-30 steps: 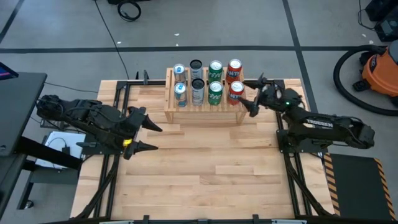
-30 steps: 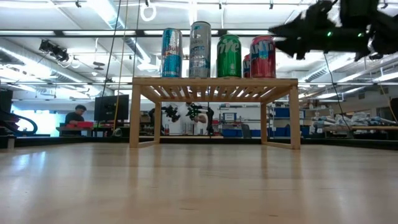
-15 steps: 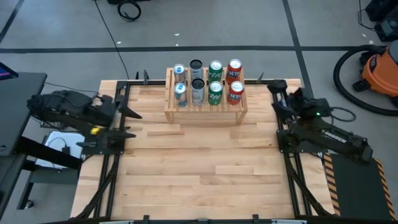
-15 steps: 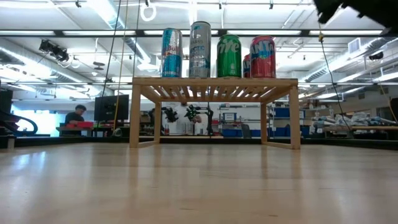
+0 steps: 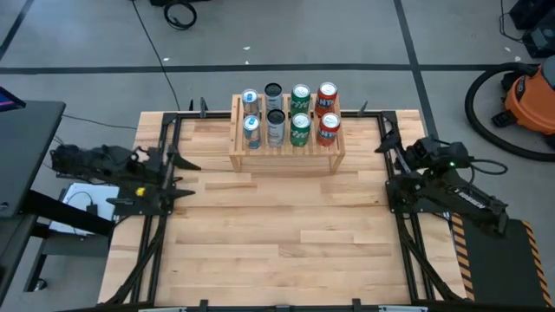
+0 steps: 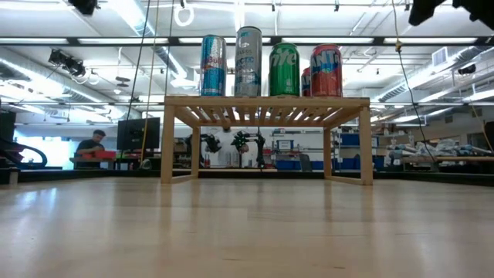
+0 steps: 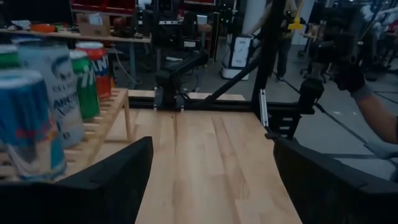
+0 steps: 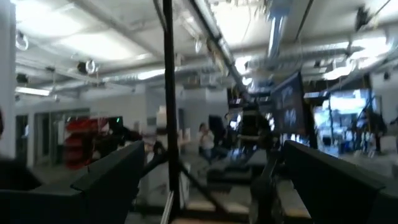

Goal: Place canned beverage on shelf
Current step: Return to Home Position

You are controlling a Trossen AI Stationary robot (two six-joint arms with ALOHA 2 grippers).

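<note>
The light-wood shelf (image 5: 286, 149) stands at the table's far middle on its side boards. Several cans stand upright on its slatted top in two rows: blue (image 5: 251, 126), silver (image 5: 276, 123), green (image 5: 300, 123) and red (image 5: 328, 121). In the low view they stand side by side above the shelf (image 6: 266, 103). My left gripper (image 5: 184, 178) is open at the table's left edge, level, with nothing between its fingers (image 7: 211, 149). My right gripper (image 5: 384, 139) is open at the table's right edge, tipped upward (image 8: 214, 152), and holds nothing.
Black frame rails run along the table's left (image 5: 156, 225) and right (image 5: 408, 243) sides. An orange vacuum (image 5: 529, 95) stands on the floor at the far right. A person's arm (image 7: 373, 118) shows beyond the table in the left wrist view. The wooden tabletop (image 5: 286, 234) stretches in front of the shelf.
Both arms have drawn back from the shelf. My left gripper has gone toward the table's left edge and sunk. My right gripper has left the red cans' side, gone toward the right edge and tipped upward. The cans have kept their places.
</note>
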